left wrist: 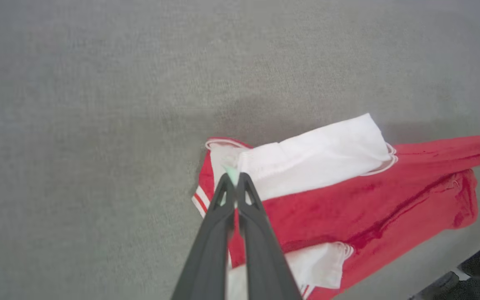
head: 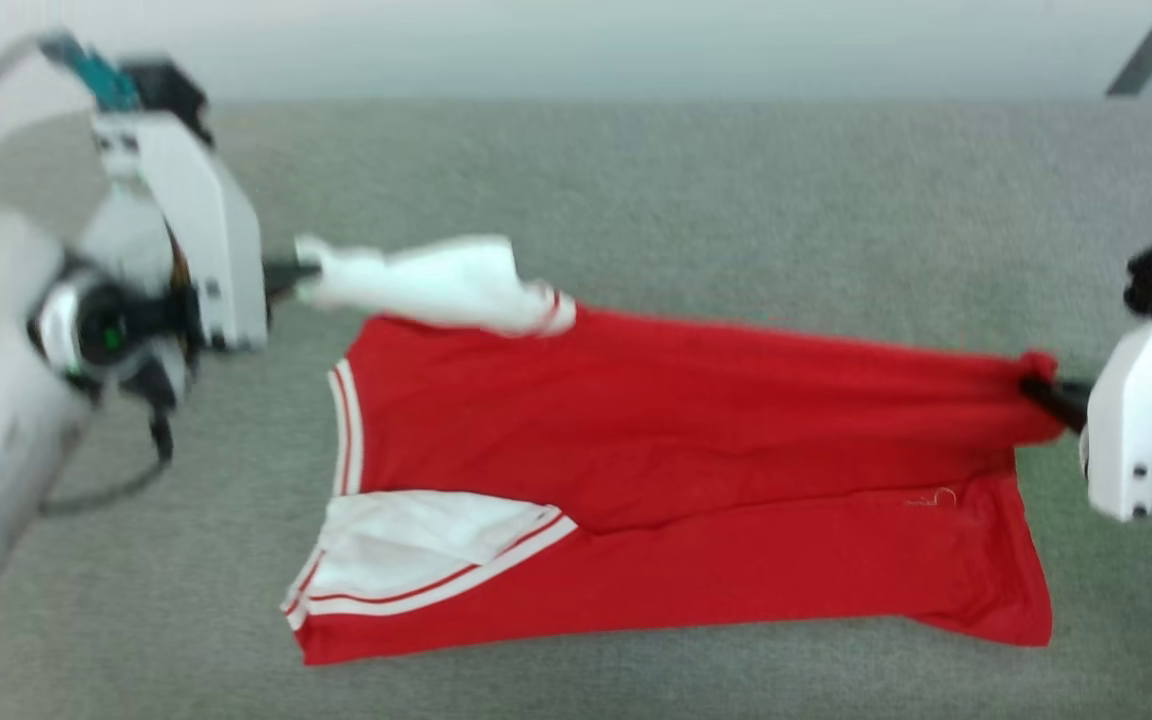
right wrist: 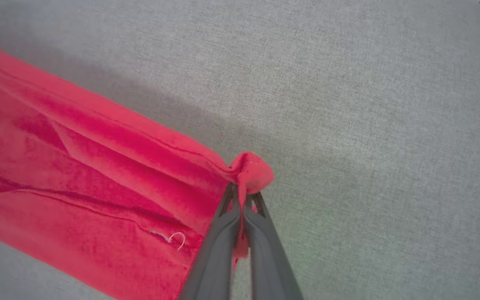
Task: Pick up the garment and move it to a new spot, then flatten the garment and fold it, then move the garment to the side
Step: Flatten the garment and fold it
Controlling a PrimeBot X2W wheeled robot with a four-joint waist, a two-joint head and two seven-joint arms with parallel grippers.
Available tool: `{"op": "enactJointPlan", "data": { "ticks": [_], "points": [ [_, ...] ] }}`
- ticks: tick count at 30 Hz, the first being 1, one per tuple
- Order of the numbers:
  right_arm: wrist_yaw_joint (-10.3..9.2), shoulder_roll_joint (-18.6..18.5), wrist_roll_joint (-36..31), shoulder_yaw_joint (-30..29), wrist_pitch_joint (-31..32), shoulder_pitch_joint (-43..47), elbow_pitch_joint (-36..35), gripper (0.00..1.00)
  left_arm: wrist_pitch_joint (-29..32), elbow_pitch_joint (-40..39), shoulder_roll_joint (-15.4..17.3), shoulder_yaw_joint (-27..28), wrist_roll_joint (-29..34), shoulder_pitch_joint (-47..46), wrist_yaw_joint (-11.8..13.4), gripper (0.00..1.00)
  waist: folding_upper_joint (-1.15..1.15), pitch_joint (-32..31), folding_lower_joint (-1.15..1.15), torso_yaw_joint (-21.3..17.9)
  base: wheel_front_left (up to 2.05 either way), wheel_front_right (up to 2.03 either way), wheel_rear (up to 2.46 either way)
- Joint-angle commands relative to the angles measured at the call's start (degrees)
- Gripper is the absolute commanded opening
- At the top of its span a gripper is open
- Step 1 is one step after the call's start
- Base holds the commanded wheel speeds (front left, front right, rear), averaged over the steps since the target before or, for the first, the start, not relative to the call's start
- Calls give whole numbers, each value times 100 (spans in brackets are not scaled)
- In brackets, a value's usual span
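The red shirt point(head: 696, 450) lies spread across the middle of a grey fabric surface point(head: 636, 170), with its collar end to the left and its hem to the right. Its white inside shows at 2 armholes with red and white striped trim. The near armhole point(head: 406, 545) lies flat at the near left.

The left claw point(head: 288, 276) is pressed together on the white inner cloth at the far shoulder point(head: 426, 285) and holds it stretched out to the left. In the left wrist view, its dark fingers point(left wrist: 223, 208) meet on white cloth.

The right claw point(head: 1041, 392) pinches the far right corner of the hem, and red cloth bunches into a small knob just past its tips point(right wrist: 242, 196).

The far edge of the shirt runs taut between the 2 claws. The near half rests on the surface, with a crease along the middle. A small white thread loop point(right wrist: 177, 239) sits on the red cloth near the hem.
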Motion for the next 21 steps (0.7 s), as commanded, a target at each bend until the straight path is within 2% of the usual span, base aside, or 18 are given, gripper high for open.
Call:
{"op": "enactJointPlan", "data": {
  "ticks": [1,7,11,14,18,19,21],
  "points": [
    [-7,-15,-30,-59,-26,195,-47,0,-11,-239,146,-7,-76,246,152,0,0,-385,0,284,0,0,0],
    [-7,23,-68,-200,29,852,-266,0,-149,-1860,818,-57,-316,1301,945,0,0,-566,0,378,0,0,0],
    [-6,85,-80,-313,84,1168,-341,0,-360,-2555,1033,-94,-492,1920,1290,0,0,-579,0,426,0,0,0],
    [-6,136,-145,-360,129,1293,-393,0,-565,-2745,1024,-120,-559,2236,1375,0,0,-574,0,439,0,0,0],
    [-6,228,-175,-361,233,1320,-421,0,-765,-2646,909,-153,-561,2451,1331,0,0,-578,0,426,0,0,0],
    [-6,251,-173,-345,250,1307,-433,0,-816,-2601,868,-144,-577,2483,1304,6,0,-580,0,418,0,0,0],
    [-7,268,-138,-286,295,1270,-481,0,-835,-2512,805,-136,-633,2537,1268,24,0,-594,0,401,0,0,0]
  ]
}}
